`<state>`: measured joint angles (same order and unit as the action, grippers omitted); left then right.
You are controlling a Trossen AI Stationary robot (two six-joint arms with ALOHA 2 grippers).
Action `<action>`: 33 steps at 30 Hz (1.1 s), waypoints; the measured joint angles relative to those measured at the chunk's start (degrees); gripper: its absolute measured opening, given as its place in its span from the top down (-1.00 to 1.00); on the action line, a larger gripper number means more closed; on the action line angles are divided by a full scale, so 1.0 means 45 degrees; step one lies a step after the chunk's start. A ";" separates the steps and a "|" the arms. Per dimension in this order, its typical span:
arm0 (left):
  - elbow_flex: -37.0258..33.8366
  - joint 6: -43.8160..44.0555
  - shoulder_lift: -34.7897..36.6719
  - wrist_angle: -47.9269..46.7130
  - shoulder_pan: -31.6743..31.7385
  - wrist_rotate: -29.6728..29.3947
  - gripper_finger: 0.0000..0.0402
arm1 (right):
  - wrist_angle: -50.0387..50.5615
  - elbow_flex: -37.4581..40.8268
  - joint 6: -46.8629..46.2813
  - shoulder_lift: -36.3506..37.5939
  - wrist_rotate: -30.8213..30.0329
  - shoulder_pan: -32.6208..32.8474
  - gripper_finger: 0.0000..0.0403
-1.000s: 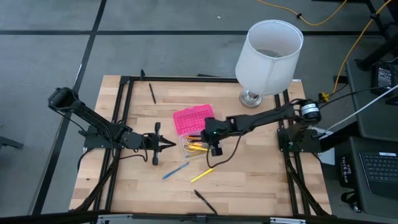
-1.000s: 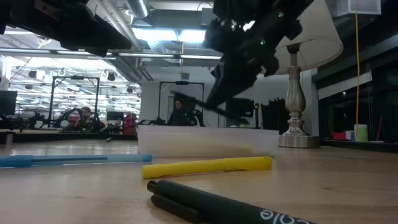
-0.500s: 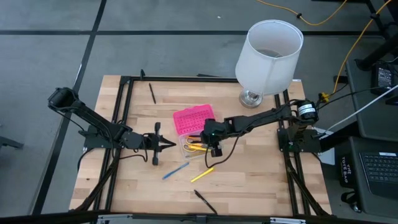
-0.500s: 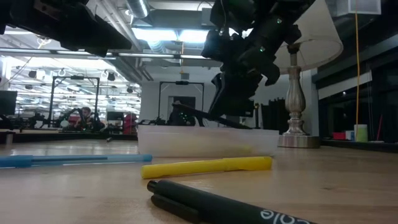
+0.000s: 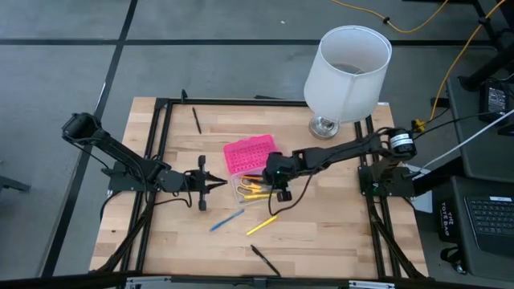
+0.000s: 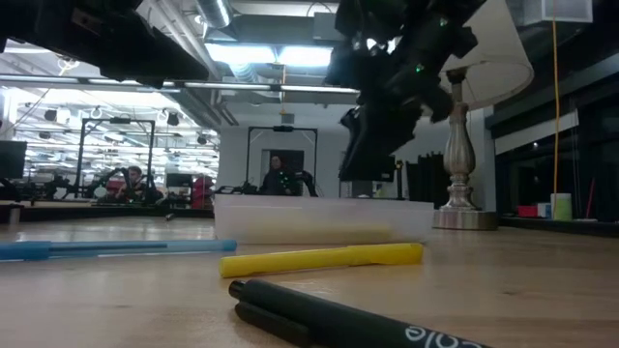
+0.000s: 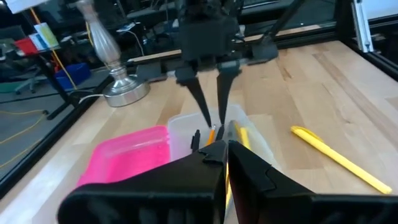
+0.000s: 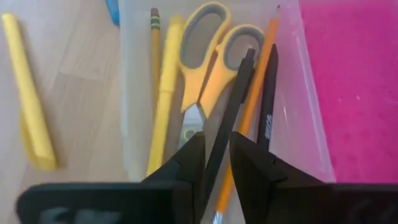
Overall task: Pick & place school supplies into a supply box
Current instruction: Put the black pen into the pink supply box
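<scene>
The right gripper, jaws parted narrowly, hangs over the clear supply box beside its pink lid, a black pen lying below among scissors; next it should close on the black pen, while the left gripper waits shut nearby.

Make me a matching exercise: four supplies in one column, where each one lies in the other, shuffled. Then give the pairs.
Things:
1. scissors
2. blue pen
3. yellow pen
4. pink lid

Places:
A. on the table, just right of the blue pen
B. inside the clear base
C. beside the clear base, on its far side
D. on the table, front left of the clear base

Pairs: 1-B, 2-D, 3-A, 4-C
</scene>
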<state>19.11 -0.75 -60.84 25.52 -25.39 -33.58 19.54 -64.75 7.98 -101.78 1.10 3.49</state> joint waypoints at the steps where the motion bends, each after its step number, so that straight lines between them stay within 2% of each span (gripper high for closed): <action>1: 0.0000 -0.0005 0.0000 0.0000 0.0000 0.0002 0.95 | 0.0299 0.0000 0.0092 0.0189 -0.0003 0.0000 0.61; 7: 0.0000 -0.0005 0.0000 0.0000 0.0000 0.0005 0.98 | 0.0735 0.0242 0.1037 0.1676 -0.0003 -0.0240 0.62; 12: 0.0000 0.0054 0.0000 -0.0001 0.0000 0.0019 0.99 | 0.0116 0.1938 0.0852 0.3418 -0.0026 -0.0918 0.71; 17: 0.0000 0.0825 0.0000 -0.0037 0.0000 0.0011 0.99 | -0.2965 0.4712 0.0645 0.5311 -0.0032 -0.1158 0.84; 23: 0.0006 0.1230 0.0000 -0.0032 -0.0005 -0.0059 0.99 | -0.6931 0.7163 0.0684 0.6983 -0.0026 -0.1171 0.97; 25: 0.0103 0.1311 -0.0004 -0.0069 -0.0005 -0.0651 0.99 | -0.8147 0.7735 0.0618 0.7154 -0.0010 -0.1171 0.97; 28: 0.0292 0.1375 0.0000 -0.0249 0.0039 -0.2611 0.98 | -0.9488 0.8465 0.0615 0.7158 0.0008 -0.1171 0.93; 31: 0.0358 0.1371 0.0000 -0.0515 0.0303 -0.4245 0.98 | -1.0101 0.8844 0.0618 0.7068 0.0005 -0.1171 0.85; 33: 0.0384 0.1444 0.0000 -0.0601 0.0683 -0.4644 0.98 | -1.0102 0.8926 0.0619 0.7064 0.0005 -0.1171 0.81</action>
<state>20.84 5.74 -60.84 22.81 -22.31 -54.48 -25.92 -24.59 10.76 -70.00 1.13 -1.78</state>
